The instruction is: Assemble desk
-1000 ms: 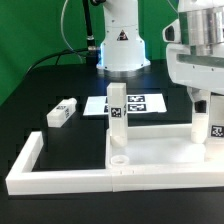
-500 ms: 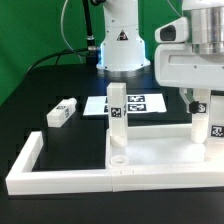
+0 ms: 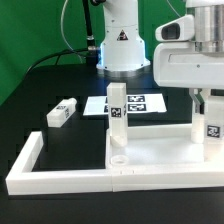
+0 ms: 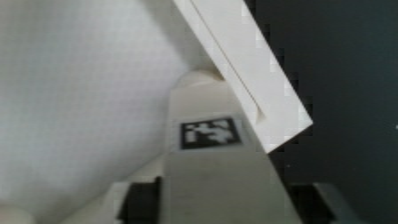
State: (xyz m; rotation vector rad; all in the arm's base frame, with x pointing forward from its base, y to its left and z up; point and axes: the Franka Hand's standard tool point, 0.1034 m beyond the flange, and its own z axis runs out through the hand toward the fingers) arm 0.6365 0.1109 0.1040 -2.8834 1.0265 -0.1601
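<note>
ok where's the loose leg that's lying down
In the exterior view the loose leg lies flat on the black table at that view's left, apart from the marker board and beyond the white border frame.

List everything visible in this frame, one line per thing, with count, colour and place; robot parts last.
desk top: one, white, lying inside the border frame, toward the exterior view's right.
legs: four visible, white with tags; one upright at the top's corner, one lying loose on the black table, one upright under the tool, also seen in the wrist view, one upright beside it.
border frame: one, white bars along the table's near edge.
marker board: one, white, flat behind the upright leg.
arm base: one, white, rear centre.
tool: one, around the right leg.
</note>
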